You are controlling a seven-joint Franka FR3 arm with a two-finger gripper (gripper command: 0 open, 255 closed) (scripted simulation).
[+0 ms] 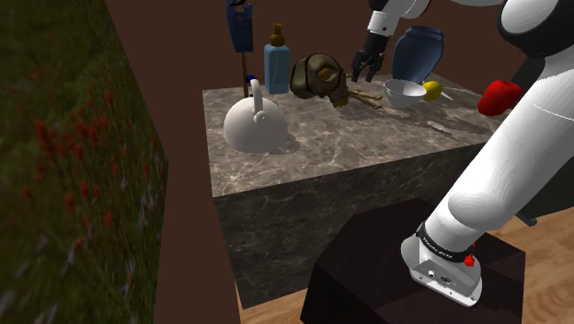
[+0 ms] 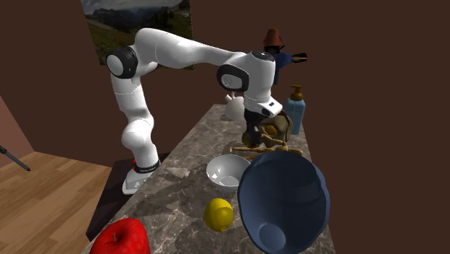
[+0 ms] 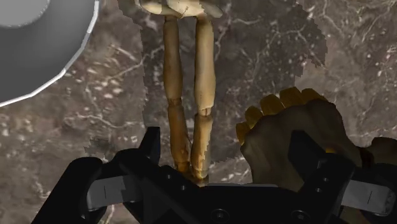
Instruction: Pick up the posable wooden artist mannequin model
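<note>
Mannequin (image 3: 188, 95) lies flat on the worktop (image 1: 368, 156), legs between my hand's (image 3: 229, 141) wide-spread fingers, untouched. I'd centre on the legs before closing; the brown lump (image 3: 286, 127) crowds one finger. Shoulder view: lump at its nine o'clock, bowl (image 1: 403, 92) at three, worktop edge near at twelve. Straight up looks the clearest way out.

The tool (image 3: 227, 145) hangs over a dark, marbled worktop (image 3: 273, 51) with its two black fingers (image 3: 151, 143) standing apart. Between them, nearer one finger and touched by neither, lie the two jointed wooden legs of the mannequin (image 3: 203, 76), stretching away from the tool. The other finger overlaps a brown lumpy thing (image 3: 267, 146). Beyond the legs sits a pale bowl (image 3: 38, 51).
</note>
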